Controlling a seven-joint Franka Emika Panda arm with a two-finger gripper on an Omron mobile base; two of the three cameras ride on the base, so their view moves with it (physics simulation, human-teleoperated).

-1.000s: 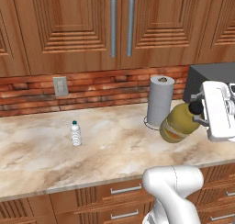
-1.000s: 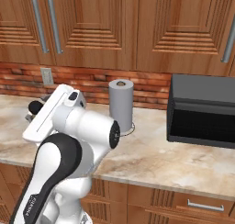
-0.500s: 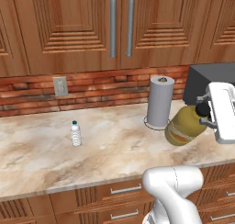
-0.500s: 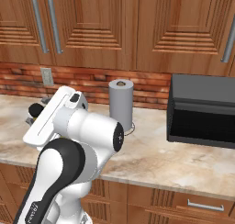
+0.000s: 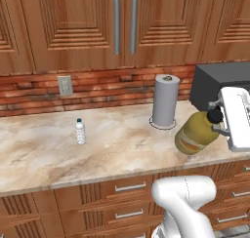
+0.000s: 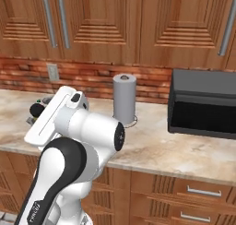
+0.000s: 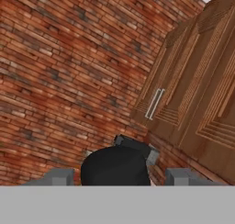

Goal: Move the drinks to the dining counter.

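Observation:
My gripper (image 5: pixel 218 123) is shut on the neck of the yellow juice bottle (image 5: pixel 194 135), which hangs tilted just above the right end of the marbled counter (image 5: pixel 44 156), cap toward the hand. In the hand view the bottle's black cap (image 7: pixel 114 167) sits between the two fingertips (image 7: pixel 58 176). From the right base view the cap (image 6: pixel 36 109) peeks out beside the white hand. The small clear water bottle (image 5: pixel 80 131) with a teal cap stands upright on the counter far to the left. The dining counter is out of view.
A grey paper-towel roll (image 5: pixel 165 101) stands just behind and left of the held bottle. A black microwave (image 5: pixel 218 82) sits at the back right, close to the hand. Wooden wall cabinets (image 5: pixel 122 22) hang above a brick backsplash (image 5: pixel 107 86).
The gripper has carried the juice bottle a little to the right and slightly lower. The water bottle and the paper-towel roll have not moved.

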